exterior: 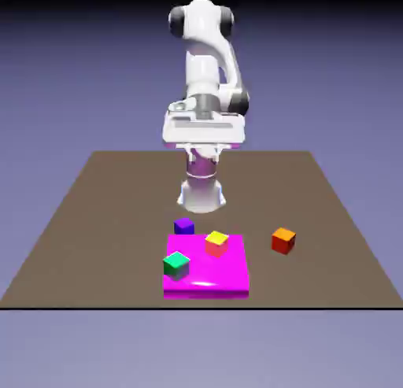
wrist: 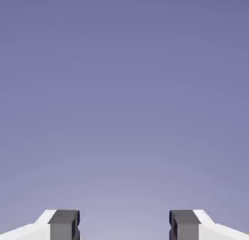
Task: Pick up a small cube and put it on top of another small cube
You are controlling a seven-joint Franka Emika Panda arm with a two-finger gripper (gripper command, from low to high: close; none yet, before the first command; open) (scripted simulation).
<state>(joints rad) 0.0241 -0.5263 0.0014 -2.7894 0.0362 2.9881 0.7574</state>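
Fingers [wrist: 124, 227] are spread apart with nothing between them, just backdrop. The orange cube [exterior: 283, 240] sits on the surface well below them, off toward the exterior view's right; the purple cube [exterior: 184, 225] lies nearer, almost straight beneath.

Rendered simulation, probably, bare brown table [exterior: 94, 221], flat blue-violet backdrop [exterior: 63, 64], untextured cubes

The white, smooth-shelled robot arm [exterior: 206, 64] looked like glossy plastic. Below its hand, the big flat magenta slab [exterior: 206, 278] shone — a bright highlight lay along its near edge. The brown rectangular table [exterior: 102, 197] looked matt and even. The grey finger pads [wrist: 63, 225] appeared dull — unreflective.
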